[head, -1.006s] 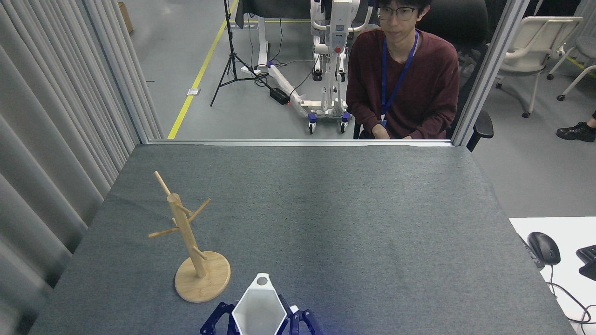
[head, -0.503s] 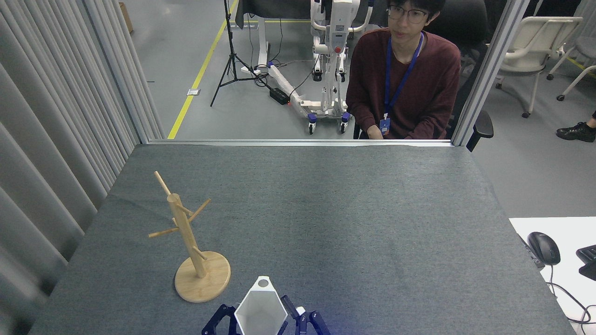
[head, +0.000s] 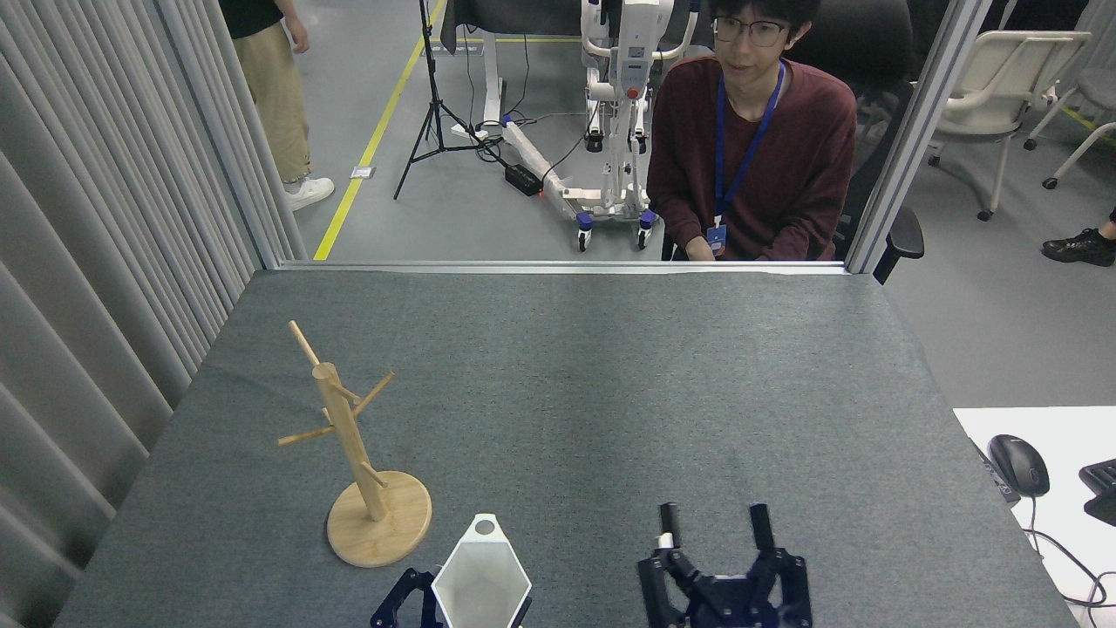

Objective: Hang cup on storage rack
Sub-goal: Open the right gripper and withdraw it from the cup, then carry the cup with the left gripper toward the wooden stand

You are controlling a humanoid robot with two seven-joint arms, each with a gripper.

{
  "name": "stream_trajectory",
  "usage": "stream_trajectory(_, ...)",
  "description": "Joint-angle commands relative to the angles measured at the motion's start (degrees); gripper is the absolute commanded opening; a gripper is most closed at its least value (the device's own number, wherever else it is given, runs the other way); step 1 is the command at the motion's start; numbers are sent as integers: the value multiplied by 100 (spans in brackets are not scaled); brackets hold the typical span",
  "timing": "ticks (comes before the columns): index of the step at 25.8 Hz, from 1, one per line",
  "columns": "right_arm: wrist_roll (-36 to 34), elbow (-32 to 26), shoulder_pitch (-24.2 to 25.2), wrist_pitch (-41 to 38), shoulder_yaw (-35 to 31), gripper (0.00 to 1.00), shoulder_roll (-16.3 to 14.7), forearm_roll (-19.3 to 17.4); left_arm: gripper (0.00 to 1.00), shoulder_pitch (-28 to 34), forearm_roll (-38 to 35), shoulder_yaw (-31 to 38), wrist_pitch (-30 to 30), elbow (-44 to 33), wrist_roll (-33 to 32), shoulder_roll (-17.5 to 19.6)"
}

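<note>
The white faceted cup (head: 481,580) hangs at the bottom edge of the head view, mouth towards me, its holed tab (head: 485,526) pointing away. Dark blue parts of my left gripper (head: 462,610) show on both sides of the cup's lower part, and it seems shut on the cup. The bamboo storage rack (head: 347,436) stands on its round base (head: 392,532) just left of and beyond the cup, apart from it, with bare pegs. My right gripper (head: 713,523) is to the right of the cup, open, its two black fingers pointing away with nothing between them.
A person (head: 750,148) sits behind the table's far edge (head: 558,268). Another person (head: 270,96) stands at the top left, past the grey curtain (head: 96,262). A white desk with a mouse (head: 1018,464) adjoins the table on the right.
My right gripper has come away from the cup's right side, moved right and now stands open. The cup shifted slightly left and lower. A standing person came into view at the top left.
</note>
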Motion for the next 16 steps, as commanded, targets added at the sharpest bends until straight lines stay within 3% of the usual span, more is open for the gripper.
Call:
stream_trajectory(1, 783, 319, 231, 408, -742, 98, -178, -262, 3, 9, 12, 24, 69, -15, 9, 5)
stream_trajectory(5, 634, 477, 846, -49, -777, 98, -943, -104, 3, 27, 12, 103, 192, -138, 1, 14)
stream_trajectory(8, 274, 486, 1004, -322, -1014, 98, -995, -104, 3, 88, 21, 340, 200, -270, 1, 58)
stream_trajectory(16, 238, 591, 978, -682, -1427, 98, -1066, -104, 4, 299, 109, 1659, 209, -586, 62, 163)
